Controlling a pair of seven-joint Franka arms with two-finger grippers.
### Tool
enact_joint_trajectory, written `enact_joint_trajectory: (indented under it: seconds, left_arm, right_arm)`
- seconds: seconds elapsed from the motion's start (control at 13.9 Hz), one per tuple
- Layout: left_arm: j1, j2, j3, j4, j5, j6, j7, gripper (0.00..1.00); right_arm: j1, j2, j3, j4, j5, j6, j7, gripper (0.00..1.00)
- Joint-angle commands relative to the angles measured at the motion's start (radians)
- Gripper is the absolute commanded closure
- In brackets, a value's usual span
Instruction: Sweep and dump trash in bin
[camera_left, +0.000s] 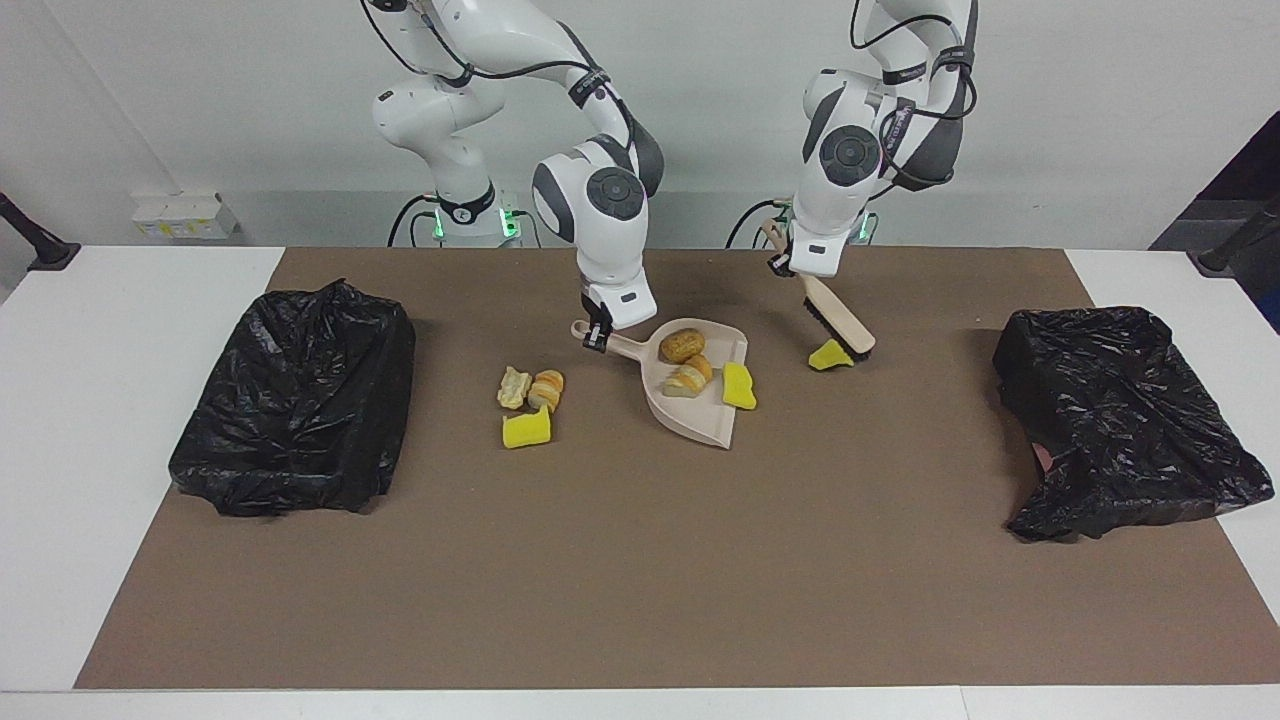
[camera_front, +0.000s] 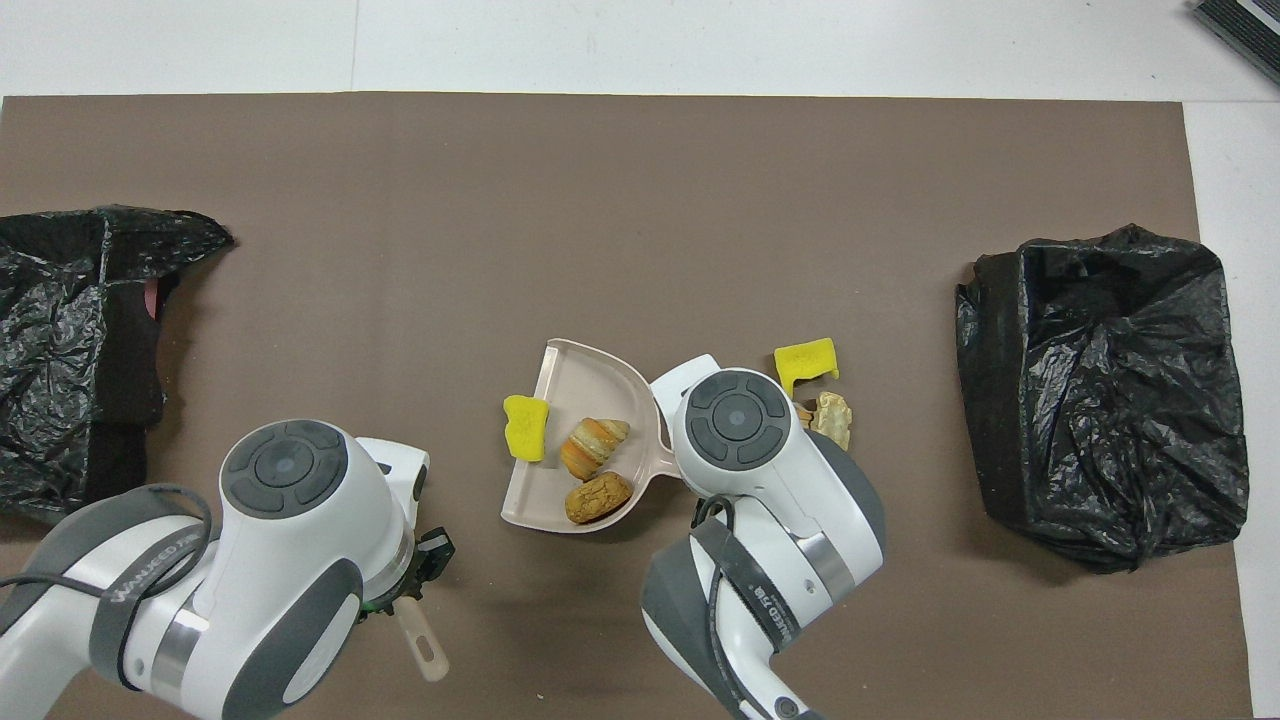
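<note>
A beige dustpan (camera_left: 700, 420) (camera_front: 585, 375) rests on the brown mat, and my right gripper (camera_left: 597, 335) is shut on its handle. Two bread pieces (camera_left: 682, 345) (camera_front: 598, 497) lie in the pan, with a yellow sponge chunk (camera_left: 740, 386) (camera_front: 526, 428) at its open edge. My left gripper (camera_left: 788, 263) is shut on the handle of a brush (camera_left: 835, 318), whose bristles hang slanted just over a lone yellow sponge chunk (camera_left: 828, 357). More trash lies beside the pan toward the right arm's end: a pale piece (camera_left: 515, 387) (camera_front: 832, 418), a bread piece (camera_left: 547, 388) and a yellow chunk (camera_left: 526, 430) (camera_front: 806, 362).
A bin lined with a black bag (camera_left: 295, 400) (camera_front: 1100, 390) stands at the right arm's end of the mat. Another black-bagged bin (camera_left: 1120, 410) (camera_front: 70, 350) stands at the left arm's end. White table (camera_left: 80, 420) borders the mat.
</note>
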Motion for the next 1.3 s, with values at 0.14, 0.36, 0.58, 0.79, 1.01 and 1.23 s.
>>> enact_joint_trajectory:
  seconds: [0.14,0.36,0.58,0.79,1.01,1.23]
  left_arm:
    - [0.014,-0.071,-0.013,-0.179,0.015,0.164,-0.016,1.0]
    - [0.025,-0.032,-0.013,-0.176,0.006,0.273,0.173,1.0]
    - [0.034,0.026,-0.013,-0.139,-0.07,0.365,0.388,1.0]
    - [0.011,0.106,-0.022,-0.09,-0.129,0.414,0.543,1.0]
    - [-0.122,0.101,-0.025,-0.081,-0.184,0.443,0.57,1.0]
    - [-0.193,0.092,-0.017,-0.078,-0.184,0.425,0.559,1.0]
  right_arm:
    - [-0.004,0.003,0.005,-0.015,-0.007,0.034,0.014,1.0]
    - [-0.004,0.003,0.005,-0.015,-0.007,0.033,0.014,1.0]
    - [-0.004,0.003,0.005,-0.015,-0.007,0.033,0.014,1.0]
    - [-0.004,0.003,0.005,-0.015,-0.007,0.033,0.016,1.0]
    - [-0.004,0.002,0.003,-0.013,-0.007,0.031,0.016,1.0]
    - [-0.004,0.002,0.003,-0.015,-0.007,0.029,0.016,1.0]
